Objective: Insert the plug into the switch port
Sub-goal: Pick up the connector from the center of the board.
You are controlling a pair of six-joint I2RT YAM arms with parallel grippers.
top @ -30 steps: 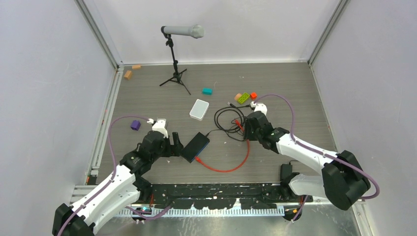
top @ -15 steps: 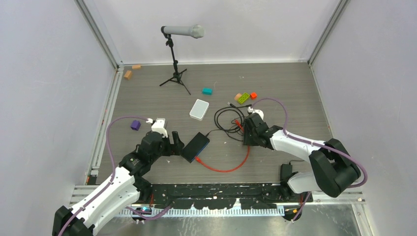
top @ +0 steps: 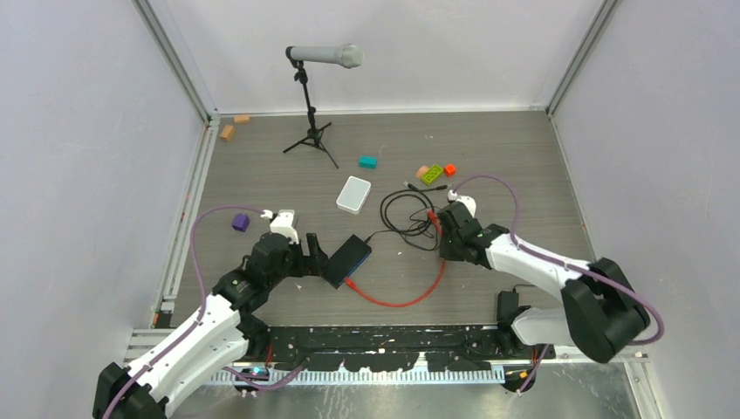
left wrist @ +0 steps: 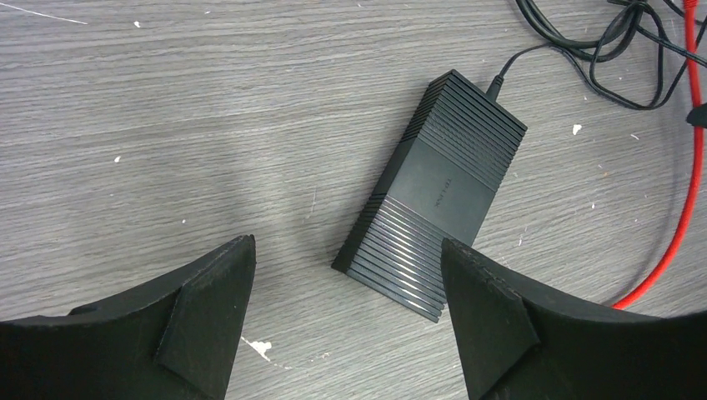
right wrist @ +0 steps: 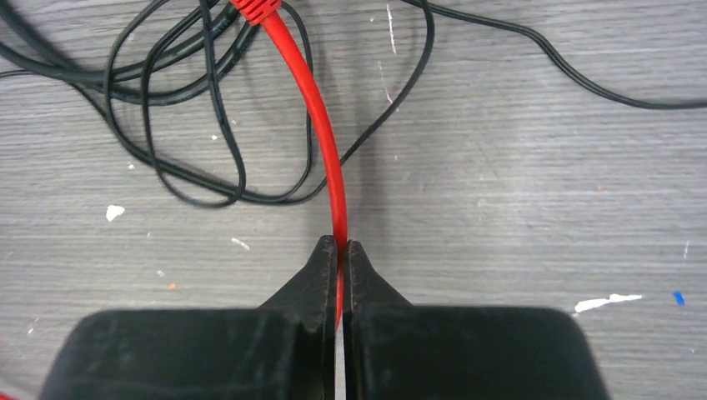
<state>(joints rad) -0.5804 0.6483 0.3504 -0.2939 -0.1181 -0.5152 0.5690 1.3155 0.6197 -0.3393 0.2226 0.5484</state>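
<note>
The flat black switch [top: 347,258] [left wrist: 442,192] lies mid-table with a blue long edge; its port is too small to make out. A thin red cable [top: 397,302] [right wrist: 327,142] loops from beside the switch's near corner round to the right. Its far end with the red-booted plug [top: 426,213] [right wrist: 254,7] rests in the black cable tangle, the tip cut off in the right wrist view. My right gripper [top: 441,244] [right wrist: 342,247] is shut on the red cable a little behind that plug. My left gripper [top: 316,255] [left wrist: 346,250] stands open just left of the switch, holding nothing.
A tangle of black cable [top: 401,214] [right wrist: 192,108] lies right of the switch and runs into its far end. A white box [top: 353,194], a teal block [top: 367,161], coloured blocks [top: 432,173], a purple block [top: 240,223] and a microphone stand [top: 310,122] sit farther back.
My right gripper has closed on the red cable after shifting slightly over it. The left arm and the switch have not moved.
</note>
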